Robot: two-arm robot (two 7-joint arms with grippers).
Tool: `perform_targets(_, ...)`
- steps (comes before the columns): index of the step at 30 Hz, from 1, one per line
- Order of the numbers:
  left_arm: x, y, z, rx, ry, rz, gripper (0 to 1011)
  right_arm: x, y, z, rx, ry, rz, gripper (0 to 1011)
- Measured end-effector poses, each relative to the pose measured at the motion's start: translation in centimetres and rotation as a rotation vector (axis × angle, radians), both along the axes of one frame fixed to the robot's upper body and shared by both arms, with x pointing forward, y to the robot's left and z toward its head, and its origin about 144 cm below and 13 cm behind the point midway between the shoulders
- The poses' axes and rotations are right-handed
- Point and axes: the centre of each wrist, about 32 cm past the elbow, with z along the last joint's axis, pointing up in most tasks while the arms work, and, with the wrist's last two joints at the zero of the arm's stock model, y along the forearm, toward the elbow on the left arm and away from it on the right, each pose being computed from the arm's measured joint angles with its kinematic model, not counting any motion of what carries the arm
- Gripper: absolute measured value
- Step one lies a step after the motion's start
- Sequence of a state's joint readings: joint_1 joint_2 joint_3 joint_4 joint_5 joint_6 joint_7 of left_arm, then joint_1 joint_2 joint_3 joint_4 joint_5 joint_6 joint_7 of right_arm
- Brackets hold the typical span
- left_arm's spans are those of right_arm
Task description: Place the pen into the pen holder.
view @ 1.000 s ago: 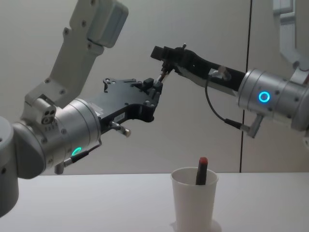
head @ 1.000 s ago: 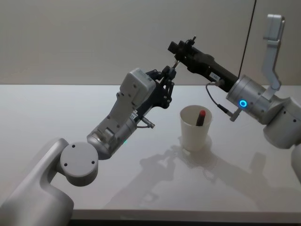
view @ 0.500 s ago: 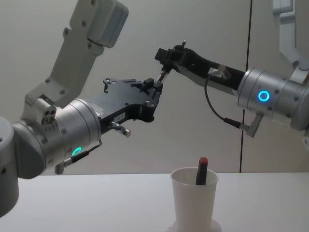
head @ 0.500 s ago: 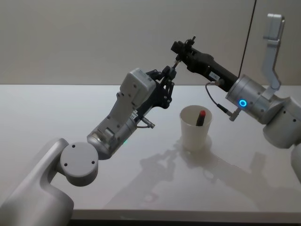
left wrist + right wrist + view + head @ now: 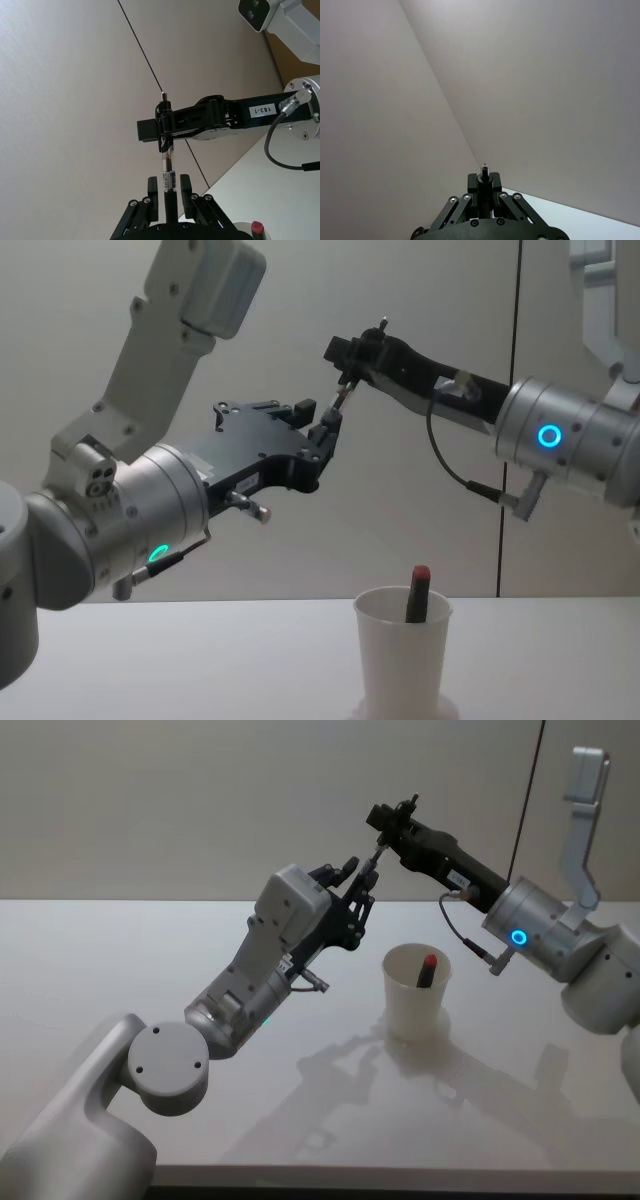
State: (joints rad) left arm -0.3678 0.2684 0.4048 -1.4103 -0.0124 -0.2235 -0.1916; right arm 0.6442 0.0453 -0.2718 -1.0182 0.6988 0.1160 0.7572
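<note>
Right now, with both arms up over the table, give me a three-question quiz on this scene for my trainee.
1. True or false: the paper cup lies tipped over.
2. The clear pen in the air is clamped by: A the left gripper, B the right gripper, C neither.
3. Fill in: the pen standing in the cup has a ___ cap.
Key: 1 false, it stands upright. 2 B; the left gripper is open around the pen. 3 red.

The pen holder (image 5: 416,990) is plain white, and a dark pen with a red cap (image 5: 429,962) stands in it on a pale grey-white counter (image 5: 120,960). Both grippers, left (image 5: 362,880) and right (image 5: 385,832), are black on silver-grey arms; the pen (image 5: 168,175) between them has a clear barrel with a white label.
</note>
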Motion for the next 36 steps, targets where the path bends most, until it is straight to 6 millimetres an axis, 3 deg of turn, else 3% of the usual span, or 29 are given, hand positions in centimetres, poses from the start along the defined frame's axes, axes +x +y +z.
perform_targets(3,0.0,0.0,0.0,0.0,0.0,0.0,317,0.0,0.0,0.0,0.001,-0.001,0.001,143)
perform_targets(12,0.0,0.0,0.0,0.0,0.0,0.0,645,-0.1,0.0,0.1,0.005,-0.006,0.003,143)
perform_targets(25,0.0,0.0,0.0,0.0,0.0,0.0,997,-0.3,-0.2,0.2,0.008,-0.013,0.001,144)
perform_targets(36,0.0,0.0,0.0,0.0,0.0,0.0,1004,-0.5,-1.0,0.1,0.0,-0.039,-0.034,143)
